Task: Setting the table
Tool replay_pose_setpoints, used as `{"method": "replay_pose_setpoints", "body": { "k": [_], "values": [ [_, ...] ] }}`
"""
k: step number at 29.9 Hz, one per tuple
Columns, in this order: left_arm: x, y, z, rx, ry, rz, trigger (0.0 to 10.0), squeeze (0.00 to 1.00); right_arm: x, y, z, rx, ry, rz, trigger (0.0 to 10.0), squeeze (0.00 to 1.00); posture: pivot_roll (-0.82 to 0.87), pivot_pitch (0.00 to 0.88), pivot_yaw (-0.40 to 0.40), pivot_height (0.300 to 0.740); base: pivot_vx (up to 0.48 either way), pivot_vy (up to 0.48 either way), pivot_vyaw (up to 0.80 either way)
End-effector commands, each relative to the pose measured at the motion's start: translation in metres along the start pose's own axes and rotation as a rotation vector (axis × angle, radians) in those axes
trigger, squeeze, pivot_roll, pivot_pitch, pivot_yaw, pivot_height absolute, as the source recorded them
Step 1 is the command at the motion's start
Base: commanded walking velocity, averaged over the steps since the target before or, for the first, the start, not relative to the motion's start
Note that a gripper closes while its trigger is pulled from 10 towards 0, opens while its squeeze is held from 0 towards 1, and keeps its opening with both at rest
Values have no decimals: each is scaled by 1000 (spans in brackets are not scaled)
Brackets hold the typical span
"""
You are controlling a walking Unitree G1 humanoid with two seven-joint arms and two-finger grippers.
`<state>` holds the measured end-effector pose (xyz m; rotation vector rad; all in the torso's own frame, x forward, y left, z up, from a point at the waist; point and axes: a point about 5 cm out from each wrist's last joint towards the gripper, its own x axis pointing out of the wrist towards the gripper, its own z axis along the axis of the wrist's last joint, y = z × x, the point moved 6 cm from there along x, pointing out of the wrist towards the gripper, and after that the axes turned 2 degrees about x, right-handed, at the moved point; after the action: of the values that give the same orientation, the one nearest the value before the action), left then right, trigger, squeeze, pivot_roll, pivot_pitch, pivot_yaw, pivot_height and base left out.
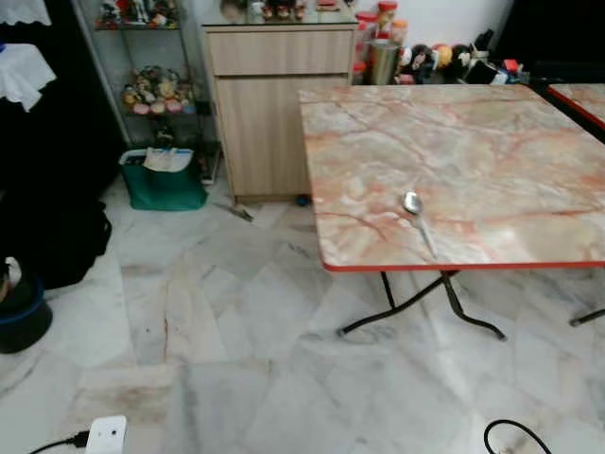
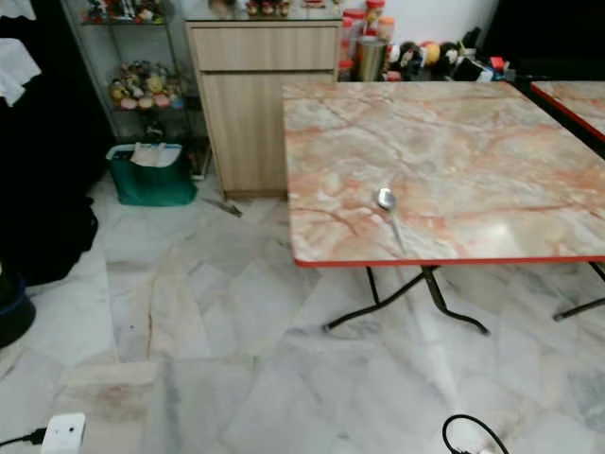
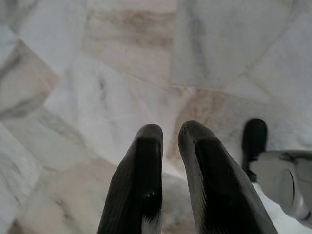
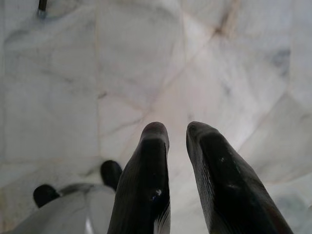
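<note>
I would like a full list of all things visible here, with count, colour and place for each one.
table: one, pink-orange marble top with red edge, black legs, at right
second table: one, same pattern, corner at far right
spoon: one, silver, near the table's front edge
cabinet: one, light wood, behind the table's left corner
basket: one, green, on the floor left of the cabinet
glass shelf: one, holding small figurines, beside the cabinet
jars: several, red-lidded, against the back wall
part of the left arm: one, white, above the floor at front left
left gripper: black fingers slightly apart, above the floor
right gripper: black fingers slightly apart, above the floor
</note>
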<state>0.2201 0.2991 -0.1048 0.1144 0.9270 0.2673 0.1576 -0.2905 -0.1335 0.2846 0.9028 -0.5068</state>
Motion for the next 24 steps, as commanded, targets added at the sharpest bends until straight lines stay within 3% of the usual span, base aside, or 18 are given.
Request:
{"method": "replay_pose_setpoints", "body": {
  "k": [1, 12, 16, 24],
  "values": [
    [0, -3, -3, -4, 4, -7, 10000, 0, -1, -8, -1, 8, -2, -20, 10000, 0, 44, 92, -8, 740, 0, 0, 0],
    [0, -3, -3, -9, 5, -6, 10000, 0, -1, -7, 0, 9, -9, -15, 10000, 0, 46, 89, -10, 740, 0, 0, 0],
    [0, -3, -3, -6, 7, -6, 10000, 0, -1, -7, 1, -20, -9, -9, 10000, 0, 44, 90, -10, 740, 264, 0, 109],
    [0, -3, -3, -4, 9, -8, 10000, 0, -1, -8, 0, 6, -7, -21, 10000, 0, 44, 86, -12, 740, 277, 0, 252]
  ]
}}
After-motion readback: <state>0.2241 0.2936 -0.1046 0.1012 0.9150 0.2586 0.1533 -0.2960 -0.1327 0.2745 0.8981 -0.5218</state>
